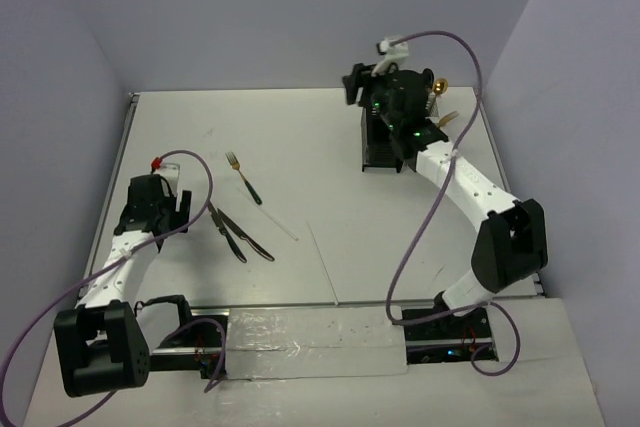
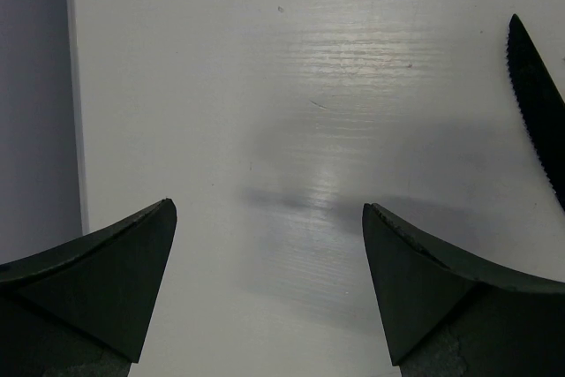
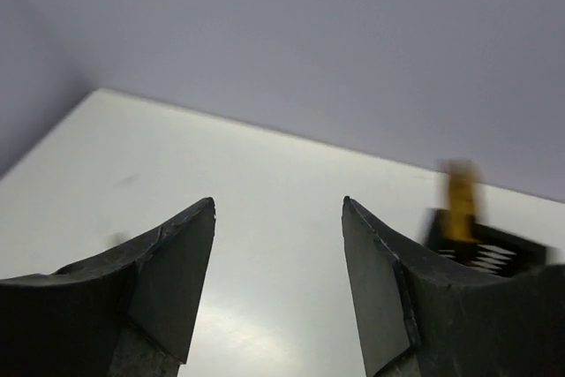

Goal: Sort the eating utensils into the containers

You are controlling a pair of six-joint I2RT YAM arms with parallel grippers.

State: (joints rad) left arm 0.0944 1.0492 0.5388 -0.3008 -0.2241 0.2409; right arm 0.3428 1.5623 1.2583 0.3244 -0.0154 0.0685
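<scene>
Across the white surface (image 1: 300, 127), you have the black container (image 1: 381, 153) at the far right, mostly hidden under the right arm, with gold utensil ends (image 1: 440, 86) standing up beside it. Your right tool (image 3: 278, 205) hangs close by it, spread wide and empty. Your left tool (image 2: 265, 209) is also spread wide, low over bare surface at the left. Near the middle lie two black knives (image 1: 248, 237), a gold fork (image 1: 246, 180) and a thin white stick (image 1: 280, 225).

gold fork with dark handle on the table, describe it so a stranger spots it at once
Start on the left half of the white table. Of the things lying there, the gold fork with a dark handle lies farthest back. Its neighbours, two all-black knives, have no gold.
</scene>
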